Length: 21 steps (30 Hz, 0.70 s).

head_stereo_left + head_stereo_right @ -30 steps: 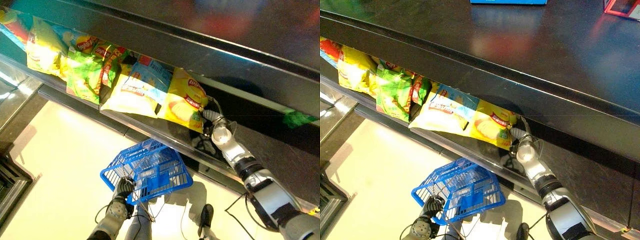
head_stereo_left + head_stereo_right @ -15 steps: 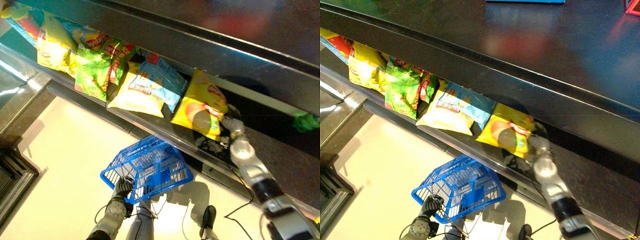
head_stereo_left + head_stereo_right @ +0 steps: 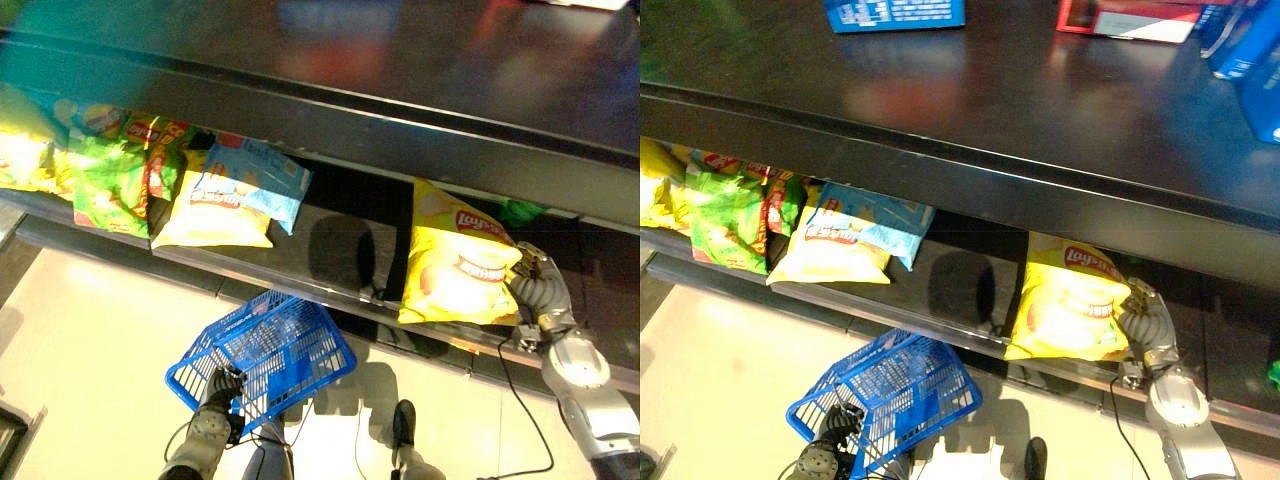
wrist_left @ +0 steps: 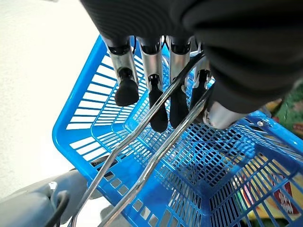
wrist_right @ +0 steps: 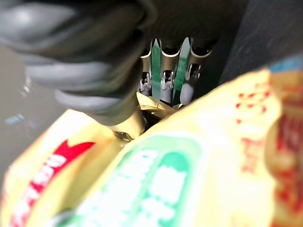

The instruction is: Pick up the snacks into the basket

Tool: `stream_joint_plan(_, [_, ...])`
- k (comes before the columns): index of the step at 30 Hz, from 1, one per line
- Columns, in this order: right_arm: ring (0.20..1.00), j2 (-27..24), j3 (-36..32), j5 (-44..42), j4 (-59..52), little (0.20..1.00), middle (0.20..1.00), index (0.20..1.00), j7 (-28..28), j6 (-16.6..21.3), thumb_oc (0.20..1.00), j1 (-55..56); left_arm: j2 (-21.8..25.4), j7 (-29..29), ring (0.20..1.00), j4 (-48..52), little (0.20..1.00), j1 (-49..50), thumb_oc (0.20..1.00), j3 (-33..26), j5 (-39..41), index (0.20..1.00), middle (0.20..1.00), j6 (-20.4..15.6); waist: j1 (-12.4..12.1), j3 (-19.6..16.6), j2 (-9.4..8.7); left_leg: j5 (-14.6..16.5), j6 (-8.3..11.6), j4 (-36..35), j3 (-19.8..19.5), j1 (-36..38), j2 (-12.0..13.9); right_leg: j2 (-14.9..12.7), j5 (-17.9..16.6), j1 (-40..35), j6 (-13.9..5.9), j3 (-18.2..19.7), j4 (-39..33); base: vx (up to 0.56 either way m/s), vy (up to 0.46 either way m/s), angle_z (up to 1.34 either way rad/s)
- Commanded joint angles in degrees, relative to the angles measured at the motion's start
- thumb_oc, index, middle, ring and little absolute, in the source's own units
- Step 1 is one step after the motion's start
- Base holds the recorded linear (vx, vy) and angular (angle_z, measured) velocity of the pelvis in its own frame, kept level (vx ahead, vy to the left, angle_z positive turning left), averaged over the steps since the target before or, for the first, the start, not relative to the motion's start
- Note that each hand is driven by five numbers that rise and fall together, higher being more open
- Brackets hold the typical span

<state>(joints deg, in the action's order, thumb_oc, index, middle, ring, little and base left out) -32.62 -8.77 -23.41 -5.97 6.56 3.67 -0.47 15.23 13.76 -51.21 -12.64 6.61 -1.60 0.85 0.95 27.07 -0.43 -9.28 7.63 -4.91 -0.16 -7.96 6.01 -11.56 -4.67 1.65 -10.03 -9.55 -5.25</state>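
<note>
My right hand [image 3: 541, 293] is shut on a yellow chip bag [image 3: 458, 270], pinching its right edge and holding it upright at the lower shelf's front lip; the same bag [image 5: 189, 179] shows close under the curled fingers [image 5: 166, 71] in the right wrist view. Low on the left, my left hand [image 3: 216, 395] is shut on the wire handles [image 4: 156, 142] of the blue plastic basket [image 3: 262, 350], which hangs over the pale floor. The basket's mesh bottom [image 4: 208, 161] holds nothing that I can see.
More snack bags lie on the lower shelf [image 3: 340, 250] to the left: a blue-and-yellow one [image 3: 230, 190], a green one [image 3: 110, 185] and others. A black upper shelf [image 3: 970, 110] overhangs them, with boxes [image 3: 895, 12] on top. A green bag [image 3: 520, 210] sits behind the yellow one.
My right hand has drawn the yellow bag rightward, away from the other bags, and stood it more upright. The camera has swung right. The basket hangs as before.
</note>
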Motion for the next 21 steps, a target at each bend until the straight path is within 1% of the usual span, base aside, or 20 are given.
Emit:
stream_joint_plan(1, [0.200, -3.3, -3.8, -6.4, -6.3, 0.200, 0.200, 0.200, -5.0, 4.4, 0.200, 1.9, 6.3, -0.5, 0.200, -6.3, 0.200, 4.0, 0.200, 0.7, -5.5, 0.200, 0.200, 1.0, 0.2, -7.9, -1.42, 3.6, -3.01, -0.1, 3.1, -0.5, -3.9, 0.4, -1.4, 5.6, -0.47, 2.5, 1.3, 0.02, -0.017, -0.18])
stream_joint_plan(2, [0.200, -3.9, -4.1, -7.6, -8.7, 0.200, 0.200, 0.200, -7.1, 4.3, 0.200, 3.8, 6.3, -0.9, 0.200, -6.9, 0.200, 4.1, 0.200, 0.2, -5.5, 0.200, 0.200, 0.8, 0.7, -8.4, -1.47, 3.6, -2.92, -0.1, 3.5, -0.2, -3.7, 0.5, -1.4, 5.6, -0.45, 2.8, 1.2, 0.04, -0.028, -0.08])
stream_joint_plan(3, [0.200, -5.9, -4.7, -10.7, -12.0, 0.200, 0.200, 0.200, -13.0, 3.1, 0.200, 7.3, 6.6, -1.8, 0.200, -8.4, 0.200, 4.2, 0.200, -0.9, -5.4, 0.200, 0.200, 0.4, 1.4, -9.0, -1.67, 3.7, -2.82, -0.1, 4.0, 0.1, -3.3, 0.8, -1.4, 5.6, -0.38, 3.3, 1.1, 0.03, -0.024, -0.04])
stream_joint_plan(4, [0.200, -5.9, -4.8, -10.8, -12.0, 0.200, 0.200, 0.200, -13.1, 3.1, 0.200, 7.4, 6.6, -1.8, 0.200, -8.4, 0.200, 4.2, 0.200, -0.9, -5.4, 0.200, 0.200, 0.3, 1.3, -9.1, -1.63, 3.7, -2.81, -0.1, 4.1, 0.1, -3.3, 0.8, -1.4, 5.6, -0.37, 3.3, 1.1, 0.03, -0.028, -0.08])
stream_joint_plan(5, [0.200, -6.8, -5.4, -11.1, -13.1, 0.200, 0.200, 0.200, -14.8, 2.6, 0.200, 8.9, 6.6, -2.4, 0.200, -8.9, 0.200, 4.3, 0.200, -1.1, -5.5, 0.200, 0.200, 0.2, 1.6, -9.4, -1.64, 3.8, -2.77, -0.1, 4.3, 0.3, -3.2, 0.9, -1.4, 5.7, -0.34, 3.5, 1.1, 0.02, -0.009, -0.09])
stream_joint_plan(6, [0.200, -7.4, -5.0, -12.1, -14.1, 0.200, 0.200, 0.200, -17.6, 2.4, 0.200, 10.8, 6.6, -2.8, 0.200, -9.5, 0.200, 4.5, 0.200, -1.5, -5.6, 0.200, 0.200, -0.2, 2.0, -9.7, -1.75, 3.8, -2.72, -0.1, 4.5, 0.4, -3.1, 1.0, -1.4, 5.7, -0.31, 3.8, 1.1, 0.02, -0.016, -0.12])
stream_joint_plan(7, [0.200, -8.1, -5.1, -11.6, -14.8, 0.200, 0.200, 0.200, -19.0, 2.1, 0.200, 12.3, 6.6, -3.2, 0.200, -9.7, 0.200, 4.7, 0.200, -1.6, -5.8, 0.200, 0.200, -0.3, 2.2, -9.9, -1.74, 3.8, -2.68, -0.1, 4.7, 0.5, -3.0, 1.1, -1.4, 5.7, -0.29, 4.0, 1.1, 0.03, -0.023, -0.12])
stream_joint_plan(8, [0.200, -9.5, -4.1, -10.3, -16.4, 0.200, 0.200, 0.200, -21.9, 1.4, 0.200, 15.1, 6.1, -3.8, 0.200, -10.4, 0.200, 5.1, 0.200, -2.0, -6.4, 0.200, 0.200, -0.6, 2.7, -10.4, -1.79, 4.0, -2.62, -0.1, 5.3, 0.9, -2.7, 1.3, -1.4, 5.7, -0.27, 4.6, 1.1, 0.02, -0.022, -0.11])
stream_joint_plan(9, [0.200, -9.5, -4.1, -10.3, -16.4, 0.200, 0.200, 0.200, -21.9, 1.5, 0.200, 15.1, 6.1, -3.8, 0.200, -10.4, 0.200, 5.1, 0.200, -2.0, -6.4, 0.200, 0.200, -0.7, 2.6, -10.4, -1.78, 4.0, -2.62, -0.1, 5.3, 1.0, -2.7, 1.3, -1.4, 5.7, -0.27, 4.7, 1.1, 0.02, -0.017, -0.11])
stream_joint_plan(10, [0.200, -10.5, -4.7, -10.1, -17.5, 0.200, 0.200, 0.200, -23.4, 1.1, 0.200, 15.9, 5.9, -4.0, 0.200, -10.6, 0.200, 5.3, 0.200, -2.1, -6.4, 0.200, 0.200, -0.8, 2.8, -10.6, -1.79, 4.1, -2.57, -0.1, 5.5, 1.1, -2.6, 1.4, -1.4, 5.7, -0.25, 4.9, 1.1, 0.01, -0.009, -0.19])
stream_joint_plan(11, [0.200, -11.4, -2.0, -9.6, -17.0, 0.200, 0.200, 0.200, -26.1, 0.8, 0.200, 18.5, 5.3, -4.2, 0.200, -11.4, 0.200, 5.8, 0.200, -2.5, -6.0, 0.200, 0.200, -1.0, 3.0, -10.9, -1.81, 4.1, -2.53, -0.1, 5.8, 1.4, -2.4, 1.6, -1.4, 5.7, -0.16, 5.1, 1.1, 0.01, -0.009, -0.25])
stream_joint_plan(12, [0.200, -11.5, -1.9, -9.6, -17.0, 0.200, 0.200, 0.200, -26.1, 0.9, 0.200, 18.5, 5.3, -4.2, 0.200, -11.4, 0.200, 5.9, 0.200, -2.5, -6.0, 0.200, 0.200, -1.1, 3.0, -10.9, -1.79, 4.1, -2.53, -0.1, 5.8, 1.4, -2.4, 1.6, -1.4, 5.7, -0.15, 5.2, 1.1, 0.01, -0.013, -0.28])
stream_joint_plan(13, [0.200, -12.8, -0.7, -7.0, -17.3, 0.200, 0.200, 0.200, -27.6, 0.6, 0.200, 19.5, 5.1, -4.3, 0.200, -11.4, 0.200, 6.1, 0.200, -2.9, -5.7, 0.200, 0.200, -1.1, 3.0, -11.0, -1.80, 4.1, -2.46, -0.1, 5.9, 1.5, -2.3, 1.7, -1.4, 5.6, -0.11, 5.2, 1.0, 0.00, -0.010, -0.16])
stream_joint_plan(17, [0.200, -14.5, 3.3, -2.4, -14.2, 0.200, 0.200, 0.200, -28.2, 0.3, 0.200, 21.6, 3.8, -3.5, 0.200, -12.0, 0.200, 6.9, 0.200, -4.2, -3.5, 0.200, 0.200, -1.3, 2.9, -10.7, -1.93, 3.7, -2.28, -0.1, 5.8, 1.2, -2.1, 1.8, -1.4, 5.8, -0.02, 5.0, 1.0, -0.01, -0.017, -0.07])
stream_joint_plan(19, [0.200, -15.2, 4.0, -0.8, -13.2, 0.200, 0.200, 0.200, -28.5, 0.6, 0.200, 22.5, 3.4, -3.1, 0.200, -11.8, 0.200, 7.1, 0.200, -4.7, -2.3, 0.200, 0.200, -1.4, 2.7, -10.6, -1.95, 3.6, -2.26, -0.1, 5.6, 1.1, -2.1, 1.8, -1.4, 5.8, 0.03, 4.9, 1.0, 0.00, 0.000, 0.00])
stream_joint_plan(20, [0.200, -15.7, 6.6, 1.3, -10.5, 0.200, 0.200, 0.200, -28.8, 0.2, 0.200, 23.2, 2.6, -2.0, 0.200, -11.2, 0.200, 7.3, 0.200, -6.0, 1.4, 0.200, 0.200, -1.8, 2.2, -10.3, -2.05, 3.4, -2.22, -0.1, 5.1, 0.8, -2.2, 1.9, -1.5, 5.8, 0.11, 4.5, 1.1, -0.02, -0.033, -0.02])
stream_joint_plan(21, [0.200, -16.1, 7.8, 2.4, -9.0, 0.200, 0.200, 0.200, -28.3, 0.6, 0.200, 23.0, 2.5, -1.4, 0.200, -10.6, 0.200, 7.3, 0.200, -6.4, 3.0, 0.200, 0.200, -2.1, 2.2, -10.1, -2.16, 3.4, -2.21, -0.1, 5.0, 0.7, -2.2, 1.9, -1.5, 5.7, 0.15, 4.2, 1.1, -0.03, -0.044, -0.01])
